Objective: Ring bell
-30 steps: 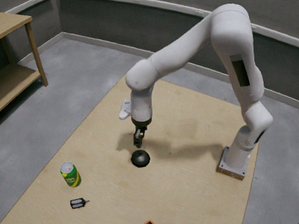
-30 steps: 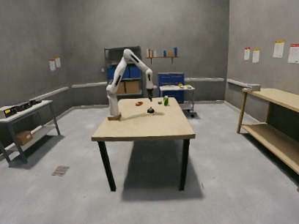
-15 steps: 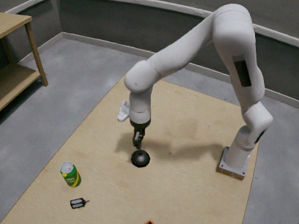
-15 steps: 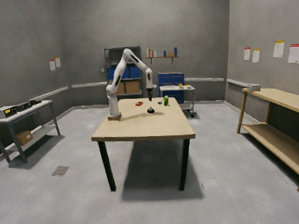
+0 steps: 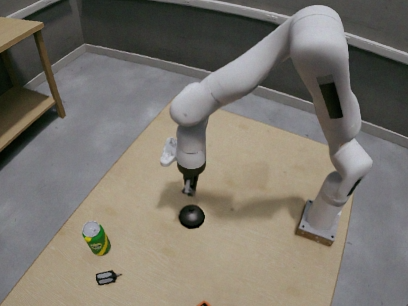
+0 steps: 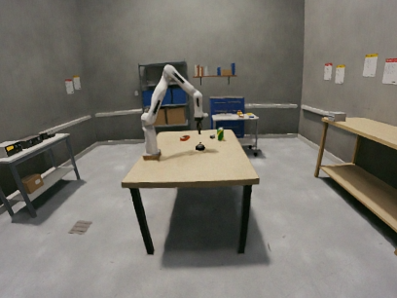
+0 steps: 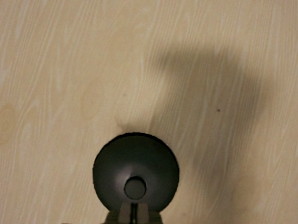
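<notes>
The bell is a black dome on the wooden table, with a small round button at its top. It also shows in the exterior view. My gripper points straight down and hangs a short way above the bell, apart from it. Its fingers are shut together and hold nothing. In the wrist view the closed fingertips sit at the bottom edge, just below the button.
A green can stands at the table's front left. A small black object lies in front of it. An orange thing shows at the front edge. The arm's base is mounted at the right.
</notes>
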